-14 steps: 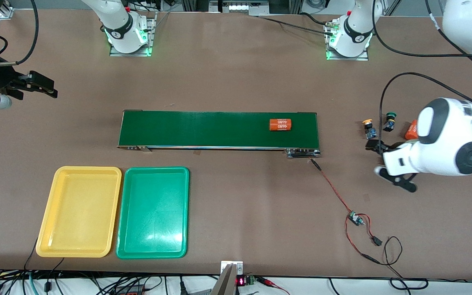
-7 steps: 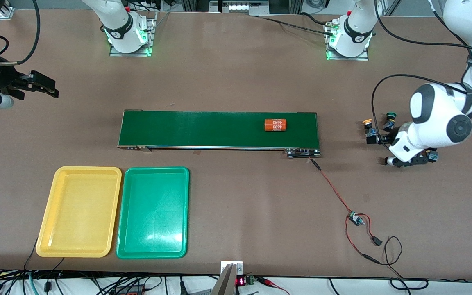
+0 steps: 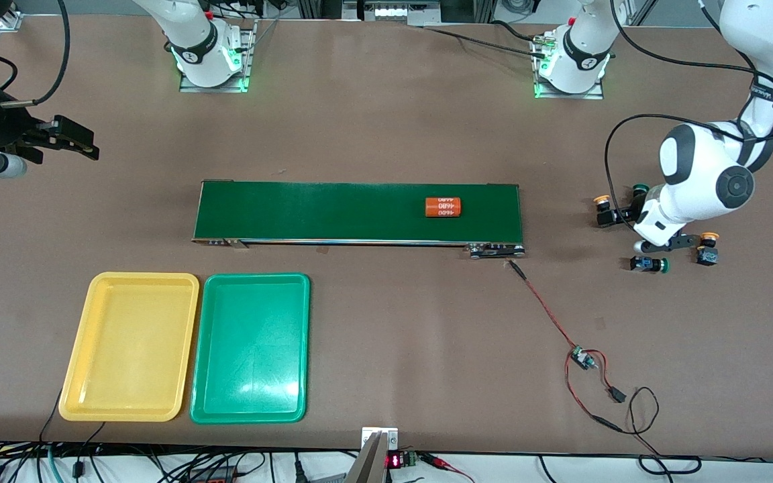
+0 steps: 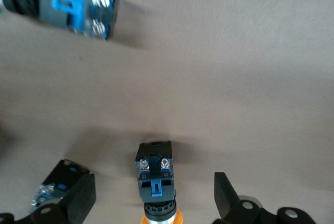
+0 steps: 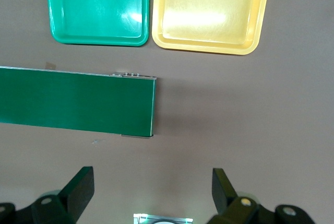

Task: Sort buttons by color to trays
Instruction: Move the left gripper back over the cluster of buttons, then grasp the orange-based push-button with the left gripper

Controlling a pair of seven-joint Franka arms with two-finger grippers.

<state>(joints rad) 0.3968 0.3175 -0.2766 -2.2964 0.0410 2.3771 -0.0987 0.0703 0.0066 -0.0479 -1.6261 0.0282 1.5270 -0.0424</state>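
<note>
Four buttons lie on the tabletop (image 3: pixel 386 134) at the left arm's end, clear of the conveyor belt (image 3: pixel 333 212). Two have yellow-orange caps: one (image 3: pixel 603 200) close to the belt's end, one (image 3: pixel 708 236) farther out toward the table's end and nearer to the front camera. Two have green caps: one (image 3: pixel 640 190) mostly hidden by the left arm, one (image 3: pixel 649 263) lying on its side, nearest to the front camera.

The left gripper (image 3: pixel 655 236) is low over this group, fingers apart. In the left wrist view, one yellow-orange button (image 4: pixel 155 182) lies between the two fingers (image 4: pixel 78 195), touching neither. A second button body (image 4: pixel 47 192) lies partly under one finger, and a third (image 4: pixel 68 4) lies farther off.

The yellow tray (image 3: pixel 130 346) and green tray (image 3: pixel 250 347) sit side by side, rims nearly touching, nearer to the front camera than the belt and toward the right arm's end. Both hold nothing.

One orange cylinder (image 3: pixel 443 207) lies on the belt, toward the left arm's end.

The right gripper (image 3: pixel 68 141) waits at the right arm's end of the tabletop, fingers apart, holding nothing.

Count: four buttons, two trays, one cylinder.
</note>
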